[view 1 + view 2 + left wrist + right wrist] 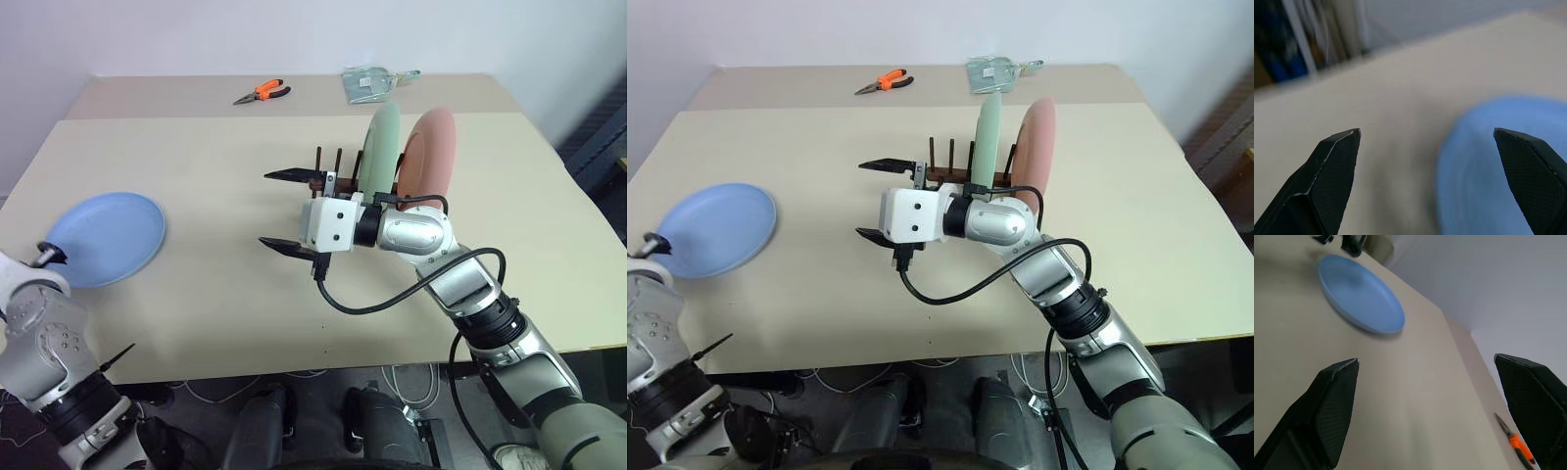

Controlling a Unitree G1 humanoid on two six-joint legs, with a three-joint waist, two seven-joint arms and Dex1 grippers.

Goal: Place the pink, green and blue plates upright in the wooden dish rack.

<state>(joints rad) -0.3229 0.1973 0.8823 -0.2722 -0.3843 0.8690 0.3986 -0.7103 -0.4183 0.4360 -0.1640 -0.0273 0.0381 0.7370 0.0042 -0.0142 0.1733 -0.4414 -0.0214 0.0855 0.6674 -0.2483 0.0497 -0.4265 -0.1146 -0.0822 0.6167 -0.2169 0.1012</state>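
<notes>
A beige counter point(245, 294) carries a small dark wooden dish rack point(328, 171) near its middle. A green plate point(380, 145) and a pink plate point(429, 152) stand upright in it, side by side. A blue plate point(108, 238) lies flat at the counter's left edge. The right pincer point(284, 211) hangs just left of the rack, spread wide and holding nothing. The left pincer point(1425, 147) is likewise spread and unladen beside the blue plate. Orange-handled pliers point(263, 93) rest at the far edge.

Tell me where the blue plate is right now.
The blue plate lies flat near the table's left edge in the head views, just ahead of the open left gripper, well left of the wooden dish rack.
</notes>
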